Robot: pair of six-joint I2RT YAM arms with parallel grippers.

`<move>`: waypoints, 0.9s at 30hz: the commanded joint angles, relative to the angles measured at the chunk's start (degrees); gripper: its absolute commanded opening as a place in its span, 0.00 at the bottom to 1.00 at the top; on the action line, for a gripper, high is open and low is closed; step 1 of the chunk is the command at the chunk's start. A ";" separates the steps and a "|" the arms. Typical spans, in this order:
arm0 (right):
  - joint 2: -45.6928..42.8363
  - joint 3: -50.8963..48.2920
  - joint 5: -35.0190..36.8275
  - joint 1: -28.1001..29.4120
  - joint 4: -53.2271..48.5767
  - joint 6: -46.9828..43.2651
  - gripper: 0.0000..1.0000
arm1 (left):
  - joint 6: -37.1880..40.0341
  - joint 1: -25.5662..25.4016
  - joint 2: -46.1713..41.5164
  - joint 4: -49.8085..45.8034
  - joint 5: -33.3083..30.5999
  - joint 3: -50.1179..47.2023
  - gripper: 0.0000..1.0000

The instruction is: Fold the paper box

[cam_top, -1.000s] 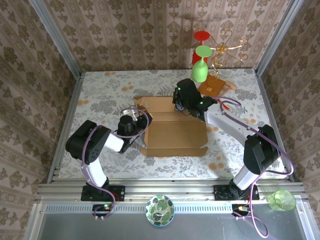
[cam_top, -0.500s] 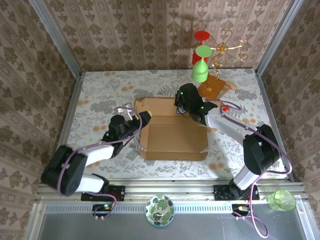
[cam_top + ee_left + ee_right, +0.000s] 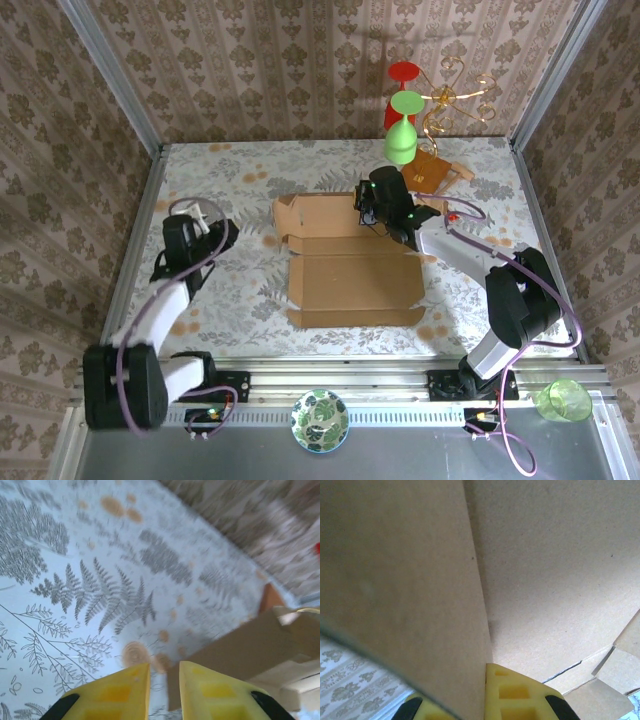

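Note:
The paper box lies opened out in the middle of the table, its tan panels nearly flat and its back panel raised a little. My right gripper is at the box's far right part, shut on a cardboard panel that runs between its fingers. Well to the left of the box, over the patterned tablecloth, my left gripper holds nothing. Its yellow fingers stand a narrow gap apart, with the box's edge off to the right.
A small orange-brown flat piece lies behind the right arm. A green glass and a red glass hang on a gold stand at the back. A green cup and a patterned plate sit by the near rail.
My left gripper has let go of the box's left side and swung far to the left. The raised left flap has dropped and the box lies flatter. The right gripper keeps its hold.

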 commanded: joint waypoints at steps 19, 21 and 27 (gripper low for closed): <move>-0.12 -5.71 -8.98 -3.83 8.99 -7.16 0.00 | 29.07 -9.76 26.77 22.02 21.58 6.96 0.27; 0.09 -5.95 -8.86 -3.92 9.94 -7.04 0.00 | 28.98 -10.88 26.79 22.10 21.94 7.36 0.27; 1.58 -5.96 -9.33 -4.16 13.65 -6.85 0.00 | 28.28 -13.85 25.05 22.01 20.77 7.11 0.27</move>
